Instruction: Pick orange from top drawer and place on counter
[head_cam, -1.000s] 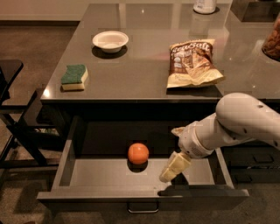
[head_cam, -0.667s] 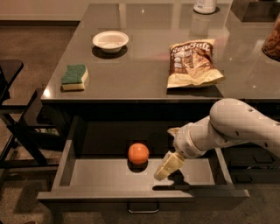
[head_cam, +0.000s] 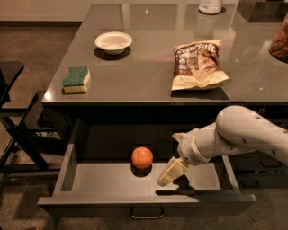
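The orange point(head_cam: 142, 157) lies in the open top drawer point(head_cam: 145, 199), near its middle. My gripper point(head_cam: 168, 158) is inside the drawer, just right of the orange and not touching it. Its cream fingers point(head_cam: 171, 172) are spread apart and hold nothing. The white arm reaches in from the right, under the front edge of the counter point(head_cam: 144, 58).
On the counter are a white bowl point(head_cam: 113, 41), a green and yellow sponge point(head_cam: 76, 79), a chip bag point(head_cam: 198, 65), a white container point(head_cam: 210, 5) at the back and a brown object point(head_cam: 281, 42) at the right edge. A dark chair point(head_cam: 13, 117) stands left.
My arm and gripper have moved left inside the drawer, closer to the orange. The orange has not moved.
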### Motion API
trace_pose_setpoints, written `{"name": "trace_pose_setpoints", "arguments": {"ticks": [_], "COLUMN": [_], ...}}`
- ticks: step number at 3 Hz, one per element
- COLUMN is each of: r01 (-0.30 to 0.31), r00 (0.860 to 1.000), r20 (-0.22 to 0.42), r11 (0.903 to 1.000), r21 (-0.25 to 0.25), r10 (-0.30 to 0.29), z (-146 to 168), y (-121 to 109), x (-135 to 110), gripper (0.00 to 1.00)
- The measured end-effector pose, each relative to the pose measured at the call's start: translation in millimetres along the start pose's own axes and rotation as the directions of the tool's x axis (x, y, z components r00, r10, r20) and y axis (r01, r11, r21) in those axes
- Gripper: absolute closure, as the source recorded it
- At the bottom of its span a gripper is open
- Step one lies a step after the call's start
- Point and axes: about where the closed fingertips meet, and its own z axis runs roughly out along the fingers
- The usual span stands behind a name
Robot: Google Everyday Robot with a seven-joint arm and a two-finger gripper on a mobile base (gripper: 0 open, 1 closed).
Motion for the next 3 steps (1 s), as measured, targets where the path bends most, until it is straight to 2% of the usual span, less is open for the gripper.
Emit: {"name": "trace_pose_setpoints", "arguments": {"ticks": [1, 2, 3], "r01": [-0.022, -0.024, -0.026], "r00": [0.998, 0.991, 0.983], "r20": [0.061, 0.132, 0.182], "r11": [0.9993, 0.9959, 0.9931], "r21": [0.028, 0.087, 0.114], "r10": [0.021, 0.013, 0.005], "z": [24, 43, 57], "y": [-2, -21, -38], "x": [3, -6, -14], "gripper": [0.0, 0.0, 0.0]}}
